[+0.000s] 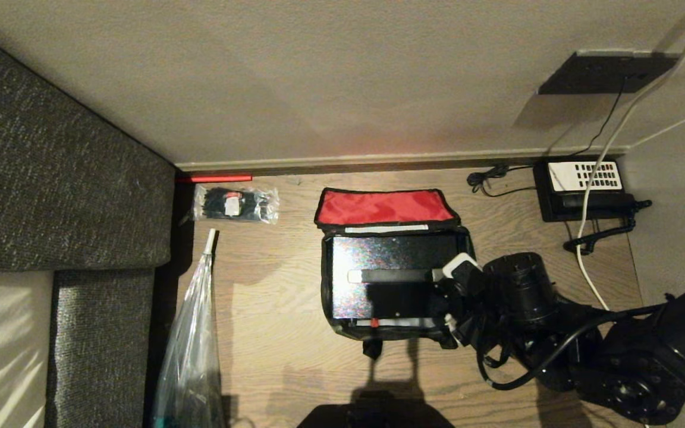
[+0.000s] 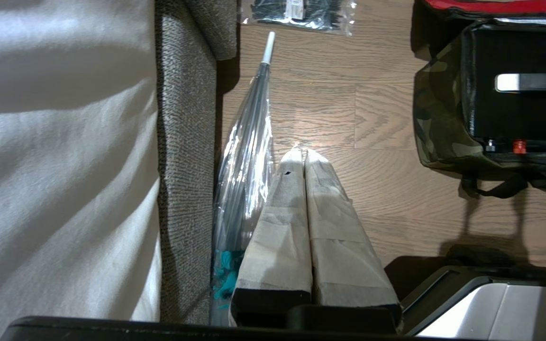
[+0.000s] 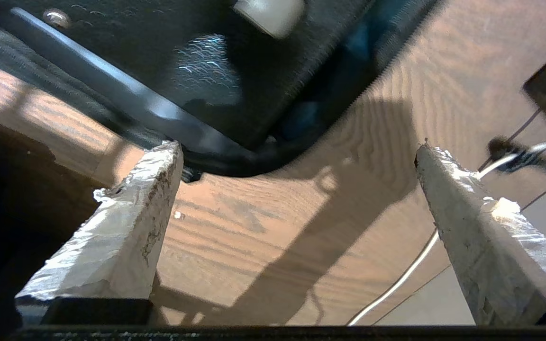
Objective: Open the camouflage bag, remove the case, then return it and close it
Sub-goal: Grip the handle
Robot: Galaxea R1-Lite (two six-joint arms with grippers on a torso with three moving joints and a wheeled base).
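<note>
- Head view: the bag [image 1: 399,279] sits on the wood floor [image 1: 271,321] with its red lid [image 1: 385,207] flipped back toward the wall. The case [image 1: 378,267] lies flat inside it, sparkly face up. The right gripper [image 1: 452,297] is at the bag's right edge. A packet of ties [image 1: 236,204] lies to the left by the sofa [image 1: 51,178], and a phone [image 1: 583,189] sits to the right.
- Left wrist view: the left gripper [image 2: 300,156] is well apart from the bag [image 2: 436,118], fingers pressed together with nothing between them. A clear umbrella [image 2: 244,156] lies beside it.
- Right wrist view: the right gripper [image 3: 299,151] is spread wide and empty, over bare floor [image 3: 277,237] just past the bag's corner [image 3: 235,156].
</note>
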